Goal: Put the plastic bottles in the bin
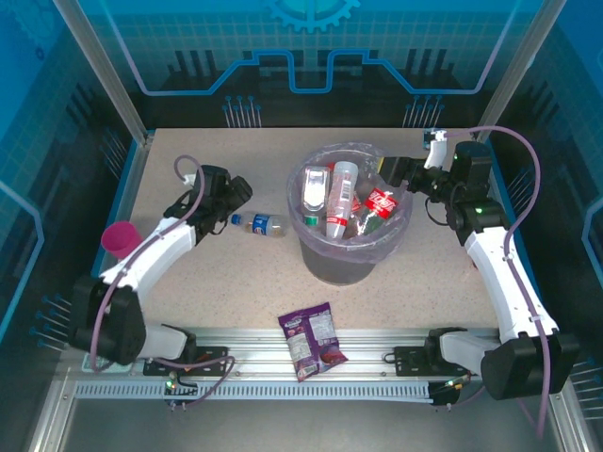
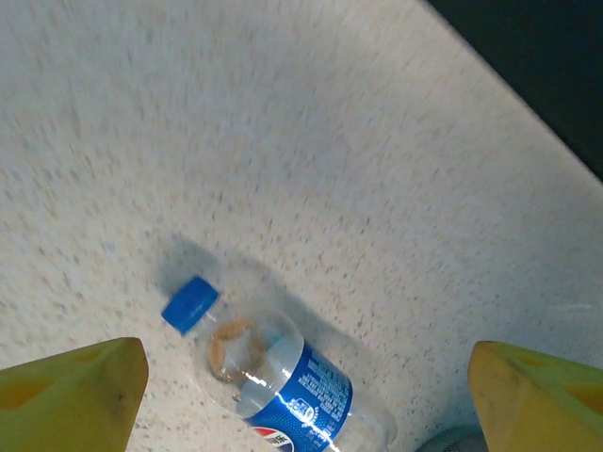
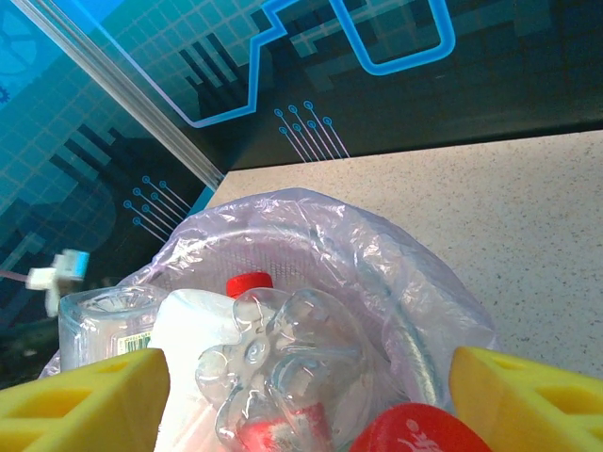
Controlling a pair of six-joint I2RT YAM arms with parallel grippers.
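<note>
A blue-labelled plastic bottle (image 1: 262, 224) with a blue cap lies on its side on the table, left of the bin (image 1: 403, 226). My left gripper (image 1: 229, 196) hovers just left of it. In the left wrist view the same bottle (image 2: 283, 377) lies between and below the wide-apart yellow fingers (image 2: 75, 395) of the left gripper (image 2: 306, 386), untouched. The grey bin with its lavender bag (image 3: 377, 254) holds several bottles (image 1: 337, 196), among them a clear one (image 3: 283, 358). My right gripper (image 1: 396, 173) (image 3: 306, 400) is open over the bin's right rim.
A purple snack packet (image 1: 314, 341) lies near the front rail between the arm bases. A pink round object (image 1: 120, 237) sits at the table's left edge. Blue panel walls close the table on three sides.
</note>
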